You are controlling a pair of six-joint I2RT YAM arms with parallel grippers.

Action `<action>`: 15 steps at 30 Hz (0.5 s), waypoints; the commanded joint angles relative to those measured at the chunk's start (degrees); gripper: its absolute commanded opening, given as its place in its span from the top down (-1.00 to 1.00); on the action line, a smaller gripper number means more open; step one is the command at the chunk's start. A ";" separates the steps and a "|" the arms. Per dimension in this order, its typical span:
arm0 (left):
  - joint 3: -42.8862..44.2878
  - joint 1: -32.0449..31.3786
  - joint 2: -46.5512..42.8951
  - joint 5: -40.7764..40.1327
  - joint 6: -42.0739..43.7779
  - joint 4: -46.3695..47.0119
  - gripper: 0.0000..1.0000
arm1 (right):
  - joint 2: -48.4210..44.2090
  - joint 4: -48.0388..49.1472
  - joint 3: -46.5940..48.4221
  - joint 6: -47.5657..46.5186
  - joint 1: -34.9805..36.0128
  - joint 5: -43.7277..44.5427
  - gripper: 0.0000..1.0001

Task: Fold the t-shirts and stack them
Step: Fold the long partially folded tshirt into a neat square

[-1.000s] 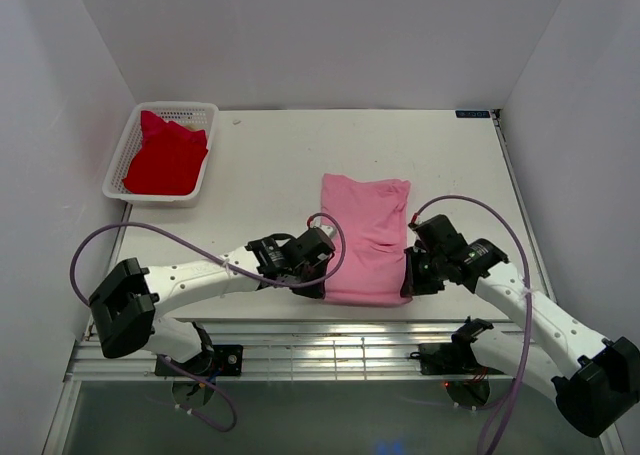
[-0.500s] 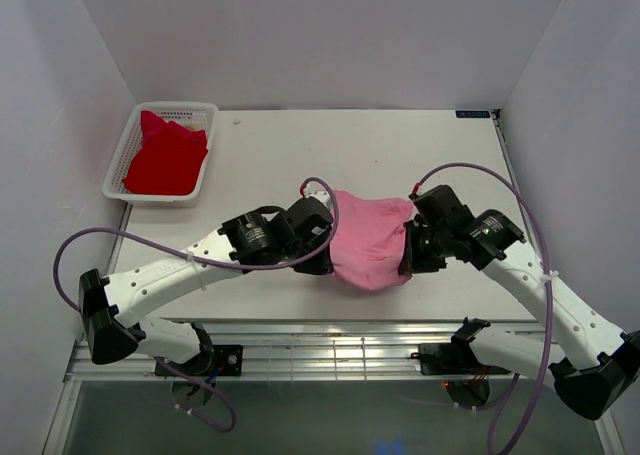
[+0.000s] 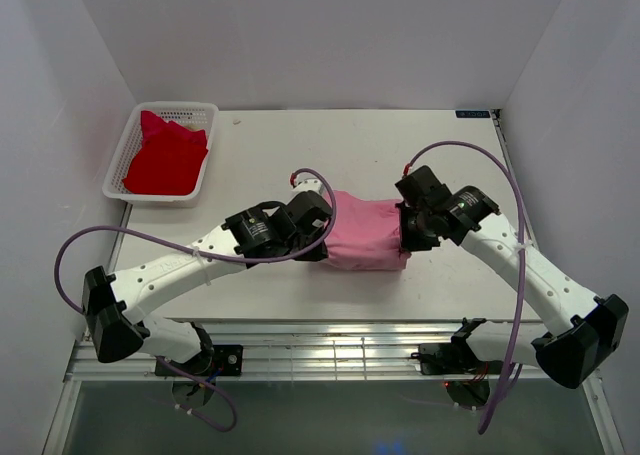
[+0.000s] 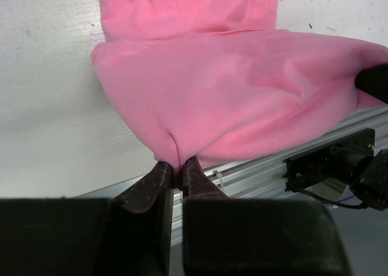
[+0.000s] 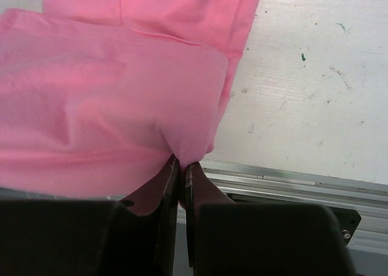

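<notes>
The light pink cotton t-shirt (image 3: 365, 237) sits well to the right of the white plastic mesh basket (image 3: 118, 157) and nearer the arm bases than the basket is. Part of it lies flat on the white table (image 3: 280, 155), and part is doubled over in a loose fold. The bright red t-shirt (image 3: 165, 157) is crumpled inside that basket.

The left gripper (image 4: 177, 167) is clamped on a small pinch of pink cloth at the fold's basket-side corner. The right gripper (image 5: 181, 164) is pinched tight on the corner farthest from the basket.

The cloth looks soft, light and limp, bellying out between the two pinches instead of holding a line. It probably has no stiffness to push against, so only pulling will shape it. The thin cotton could slip from so small a bite, or one layer could drop away. The matched outer corners look like the best hold, taking in every layer and keeping the span taut.
</notes>
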 commanded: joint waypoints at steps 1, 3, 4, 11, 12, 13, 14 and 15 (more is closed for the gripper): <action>-2.97 1.65 0.00 -1.51 0.66 3.58 1.00 | 1.07 0.67 2.73 -0.99 -0.20 6.07 0.85; -4.29 3.05 0.35 -1.25 1.80 6.48 1.00 | 1.87 1.02 3.25 -1.43 -0.82 7.30 0.85; -5.43 3.75 0.53 -0.73 2.24 7.45 1.00 | 2.30 1.20 3.43 -1.69 -1.08 7.66 0.85; -3.69 8.94 2.99 1.12 5.75 12.37 1.00 | 4.50 2.43 6.33 -4.14 -2.93 9.16 0.84; -3.25 9.47 3.08 1.12 6.45 12.64 1.00 | 4.85 2.52 6.77 -4.59 -3.36 9.50 0.84; -2.90 9.91 3.43 1.56 6.72 12.90 1.00 | 5.12 2.52 7.21 -4.94 -3.72 9.59 0.85; -2.63 10.70 3.87 1.82 6.99 13.43 1.00 | 5.64 2.69 7.30 -5.47 -4.85 9.60 0.85; -2.28 11.14 4.22 2.17 7.16 13.69 1.00 | 5.82 3.39 7.21 -6.43 -5.39 9.51 0.85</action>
